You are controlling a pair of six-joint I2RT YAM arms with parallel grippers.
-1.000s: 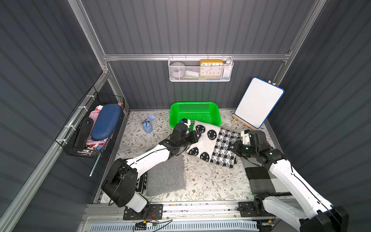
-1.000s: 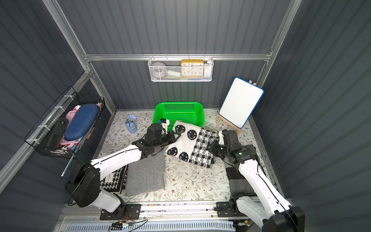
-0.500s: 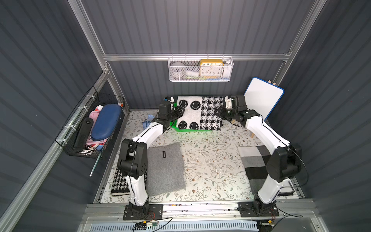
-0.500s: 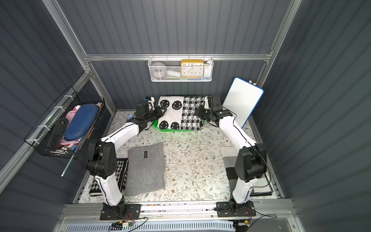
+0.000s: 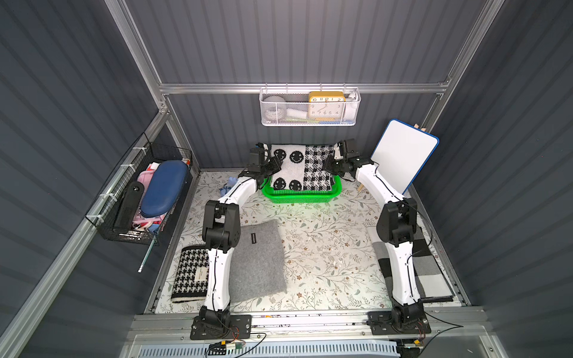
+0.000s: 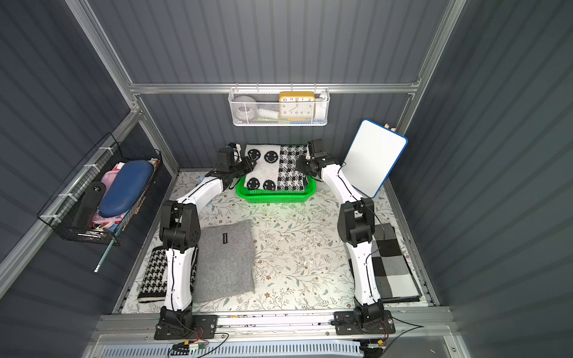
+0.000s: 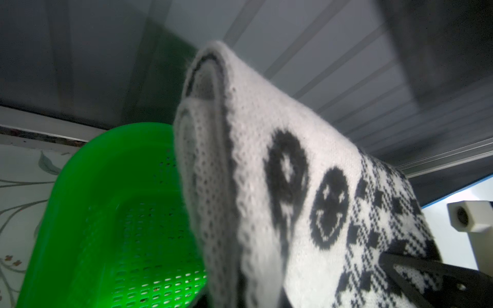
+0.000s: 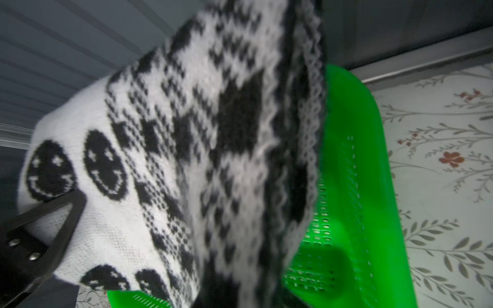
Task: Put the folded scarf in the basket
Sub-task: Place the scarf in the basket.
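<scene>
Gripping the folded scarf (image 5: 302, 167) from both sides, I've got my left jaws clenched on its smiley-face edge and my right jaws clenched on its black-and-white check edge. The knit is spread flat between them. The green basket (image 5: 300, 198) sits right below the span between my jaws, on the floral bench (image 5: 310, 241).

In my left wrist view the scarf (image 7: 266, 186) hangs over the basket (image 7: 106, 200), with the mesh floor open beneath it. In my right wrist view the scarf (image 8: 186, 133) drops inside the rim line of the basket (image 8: 346, 160), though I cannot tell whether its lower edge touches the plastic.

The whiteboard (image 5: 403, 155) leans just outside my right jaws. A grey folded cloth (image 5: 260, 257) lies well back from my left jaws, near that arm's base.
</scene>
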